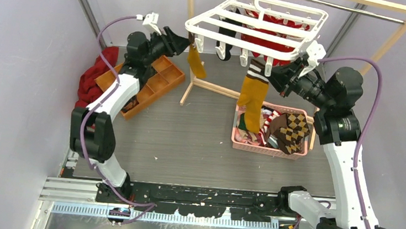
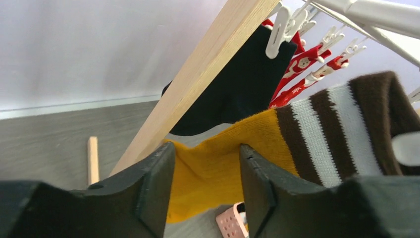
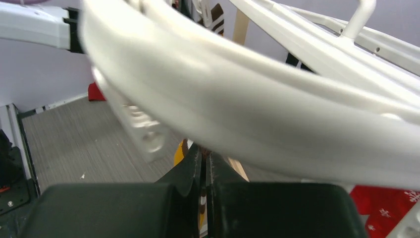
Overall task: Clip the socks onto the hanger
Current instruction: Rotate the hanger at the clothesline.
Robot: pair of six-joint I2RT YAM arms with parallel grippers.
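Mustard-yellow striped-cuff fabric sock is hanging below the white plastic frame hanger, over the pink plastic basket.
Right claw is pinching its cuff, pressed together; left claw is standing spread, gripping nothing. The cuff probably wants feeding squarely into a clip before anything is let go.

Robot lab, walled test table

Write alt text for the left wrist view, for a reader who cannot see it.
The open left hand fills the foreground, its black fingers framing a mustard-yellow sock with a brown-and-white striped cuff. Behind, a black sock and red patterned socks hang from white clips beside a wooden post.
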